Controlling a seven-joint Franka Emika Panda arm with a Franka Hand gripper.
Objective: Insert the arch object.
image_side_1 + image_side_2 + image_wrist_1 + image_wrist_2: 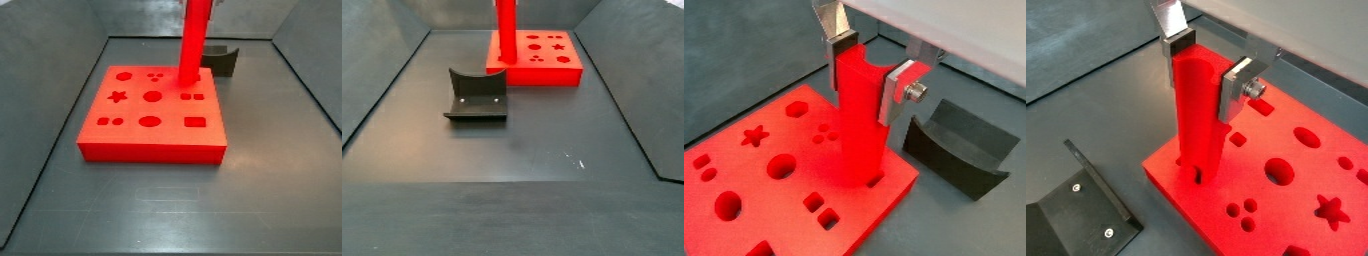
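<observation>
My gripper [871, 72] is shut on the top of a tall red pole [858, 120], one silver finger on each side; both wrist views show this [1208, 68]. The pole's top end has a rounded notch. It stands upright with its foot on or in the flat red board [764, 170], near the board's edge that faces the fixture. How deep it sits I cannot tell. The pole also shows in both side views [191, 45] [504, 30], where the gripper is above the frame. No small dark arch block shows in any view.
The dark fixture [476, 98], an L-shaped bracket with a curved back on a base plate, stands on the grey floor beside the board [556, 70]. It shows close to the board in a wrist view [958, 150]. The board has several shaped holes. Bin walls rise around the floor.
</observation>
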